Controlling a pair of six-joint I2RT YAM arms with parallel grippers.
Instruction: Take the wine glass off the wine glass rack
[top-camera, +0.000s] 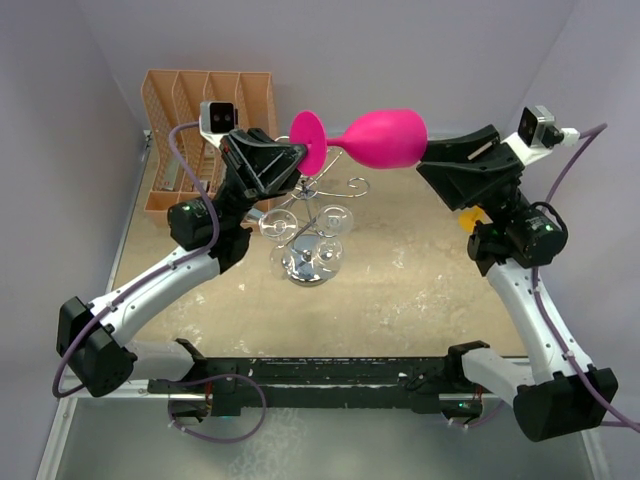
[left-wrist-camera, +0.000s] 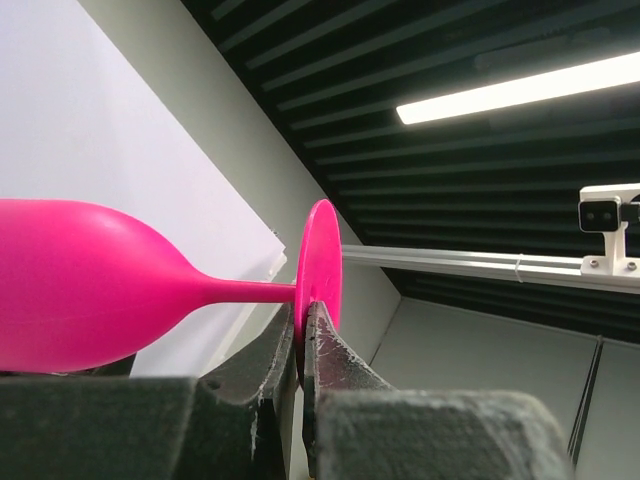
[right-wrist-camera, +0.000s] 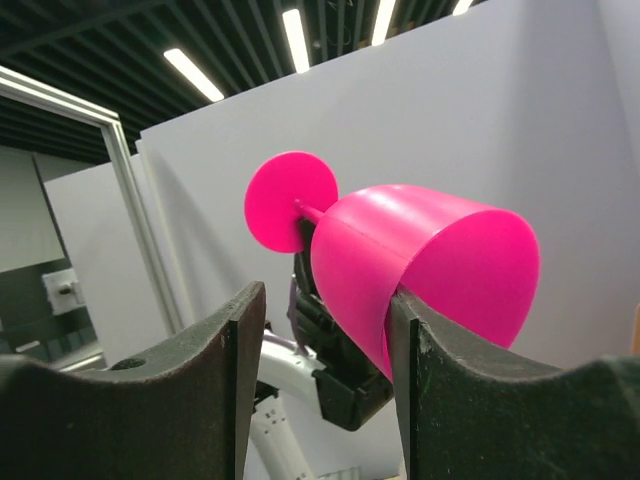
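A hot-pink wine glass (top-camera: 385, 138) hangs on its side in the air just above and behind the wine glass rack (top-camera: 312, 235), a shiny wire stand with curled arms and a round chrome base standing on the speckled worktop (top-camera: 420, 290). Left of the rack and behind it stands an orange slotted file organizer (top-camera: 205, 130).

Left of the rack, the left arm (top-camera: 190, 265) reaches up to the glass's foot. Its left jaws are closed almost together on the edge of the flat round foot, pinching the disc between the two fingers (left-wrist-camera: 325, 350), as the left wrist view shows. From that pinch the thin stem runs level to the right into the bowl.

The glass (left-wrist-camera: 80, 285) is opaque, matt and pink all over: disc foot, slim stem, rounded bowl with an open mouth. Below it, several clear glasses (top-camera: 335, 218) hang upside down on the rack's arms.

Right of the rack, the right arm (top-camera: 520, 280) comes in toward the bowl's mouth. Its right jaws are half open and closing, and grip nothing yet. In the right wrist view the bowl's rim lies between the fingers, close to the one that reaches into its mouth and well apart from the other; whether it touches that finger cannot be told.
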